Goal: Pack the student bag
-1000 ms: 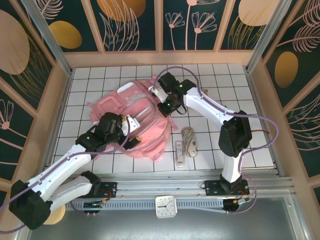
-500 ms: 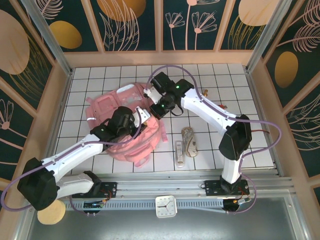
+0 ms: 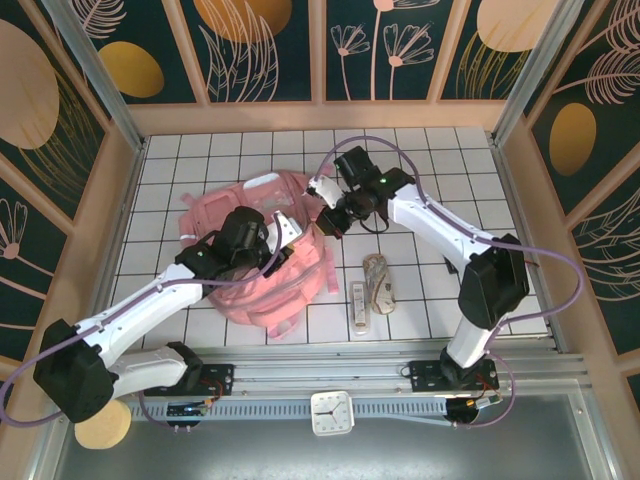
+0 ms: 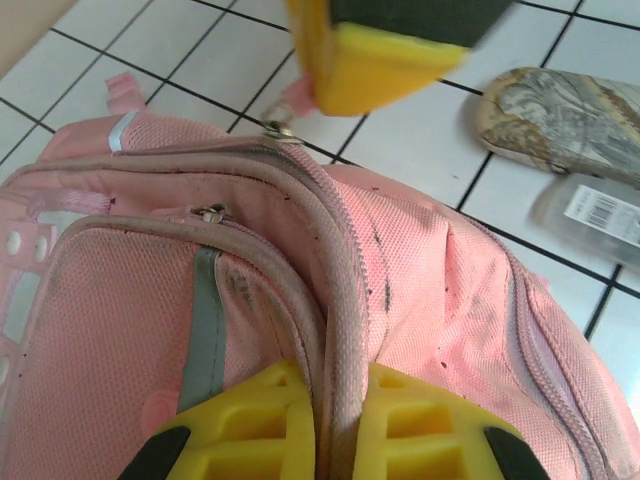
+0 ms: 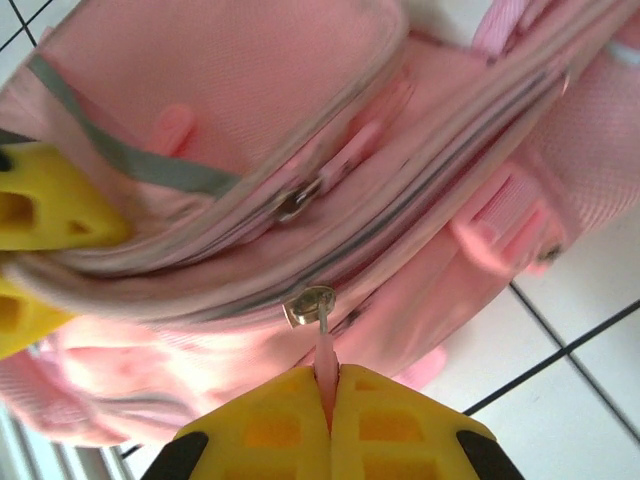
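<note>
The student bag (image 3: 285, 290) lies flat on the white tiled table, a soft pink backpack with zips. My left gripper (image 3: 283, 236) is shut on a raised fabric ridge along the main zip (image 4: 335, 385). My right gripper (image 3: 323, 221) sits at the bag's right edge. It is shut on the pink zip pull (image 5: 326, 352), which hangs from a metal slider (image 5: 308, 305). In the left wrist view the right gripper's yellow fingertip (image 4: 380, 60) shows just above that slider (image 4: 278, 128). In the right wrist view the left gripper's fingers (image 5: 40, 210) show at the left.
A patterned glasses case (image 3: 379, 282) (image 4: 565, 120) and a clear plastic pouch (image 3: 359, 306) (image 4: 590, 210) lie on the tiles right of the bag. A small clock (image 3: 331, 412) sits on the front rail. Wooden walls enclose the table on three sides.
My left gripper has gone from open to shut on the bag's zip ridge and moved right. My right gripper, still shut on the zip pull, has moved only a little.
</note>
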### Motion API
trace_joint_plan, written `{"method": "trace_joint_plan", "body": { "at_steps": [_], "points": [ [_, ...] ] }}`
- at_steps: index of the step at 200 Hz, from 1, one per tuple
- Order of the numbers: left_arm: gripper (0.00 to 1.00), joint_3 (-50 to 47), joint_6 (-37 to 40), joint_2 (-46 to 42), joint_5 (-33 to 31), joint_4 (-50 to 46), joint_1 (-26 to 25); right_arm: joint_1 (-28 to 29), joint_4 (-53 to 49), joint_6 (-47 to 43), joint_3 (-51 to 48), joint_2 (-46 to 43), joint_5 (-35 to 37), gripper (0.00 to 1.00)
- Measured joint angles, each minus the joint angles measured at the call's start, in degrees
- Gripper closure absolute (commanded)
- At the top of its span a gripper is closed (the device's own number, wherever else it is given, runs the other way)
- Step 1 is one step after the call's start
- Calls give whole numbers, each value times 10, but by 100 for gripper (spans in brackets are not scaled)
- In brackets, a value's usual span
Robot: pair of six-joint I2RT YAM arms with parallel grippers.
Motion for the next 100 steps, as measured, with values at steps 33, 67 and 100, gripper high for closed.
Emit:
{"method": "trace_joint_plan", "body": {
  "at_steps": [33,67,100],
  "points": [
    [100,35,13,5,14,-44,3,-36,38,-45,47,73,-19,100],
    [100,46,19,13,19,-66,7,-54,48,-70,140,201,-39,100],
    [100,49,18,30,-1,-70,17,-52,38,-70,215,268,-66,100]
  ]
}}
